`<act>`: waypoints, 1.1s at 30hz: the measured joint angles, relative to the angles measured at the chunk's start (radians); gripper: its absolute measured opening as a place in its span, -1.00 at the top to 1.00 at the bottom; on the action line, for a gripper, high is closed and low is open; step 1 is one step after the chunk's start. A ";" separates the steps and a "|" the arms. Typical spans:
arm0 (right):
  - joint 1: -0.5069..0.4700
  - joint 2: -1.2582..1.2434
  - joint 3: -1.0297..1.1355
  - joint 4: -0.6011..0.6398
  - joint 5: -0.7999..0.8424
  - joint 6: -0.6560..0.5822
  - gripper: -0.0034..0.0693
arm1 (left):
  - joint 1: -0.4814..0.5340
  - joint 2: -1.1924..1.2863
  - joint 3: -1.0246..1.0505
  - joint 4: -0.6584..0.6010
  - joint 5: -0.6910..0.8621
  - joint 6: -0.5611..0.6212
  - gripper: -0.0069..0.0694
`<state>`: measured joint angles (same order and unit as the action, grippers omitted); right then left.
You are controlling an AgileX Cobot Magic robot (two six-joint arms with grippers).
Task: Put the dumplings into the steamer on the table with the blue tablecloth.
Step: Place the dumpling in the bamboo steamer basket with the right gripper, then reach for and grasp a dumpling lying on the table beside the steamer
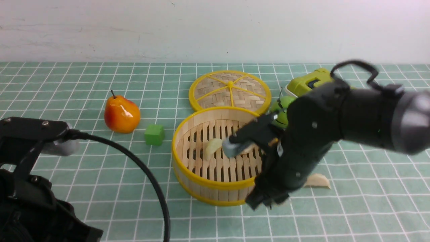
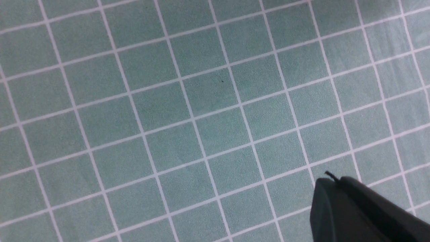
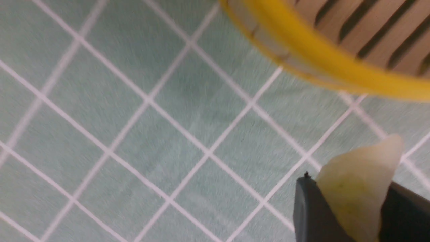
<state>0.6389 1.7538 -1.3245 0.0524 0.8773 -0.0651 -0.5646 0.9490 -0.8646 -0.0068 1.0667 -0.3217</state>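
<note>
While one dumpling (image 1: pixel 214 146) sits in steamer (image 1: pixel 198 188), right jaws pinch second dumpling (image 3: pixel 362 168); third dumpling (image 1: pixel 317 181) at steamer's four o'clock; left jaws shut, empty.

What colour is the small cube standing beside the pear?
The cube is green, seen best in the front view.

The front camera looks forward over the cloth (image 1: pixel 369 188) to the wall (image 1: pixel 215 30). Both wrist cameras look closely down on the cloth; the right one shares the steamer (image 3: pixel 319 64) rim with the front.
</note>
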 joint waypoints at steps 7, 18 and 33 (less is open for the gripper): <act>0.000 0.106 -0.295 0.065 -0.042 0.000 0.33 | 0.000 -0.093 0.000 0.007 -0.009 0.009 0.86; 0.001 0.402 -0.405 0.095 -0.065 0.023 0.18 | 0.000 -0.150 0.000 0.038 0.023 0.010 0.86; -0.141 0.037 -0.311 -0.039 0.250 -0.056 -0.67 | 0.000 -0.150 0.000 0.045 0.035 0.010 0.85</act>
<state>0.4983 1.7912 -1.6358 0.0132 1.1271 -0.1209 -0.5646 0.7994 -0.8646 0.0380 1.1021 -0.3118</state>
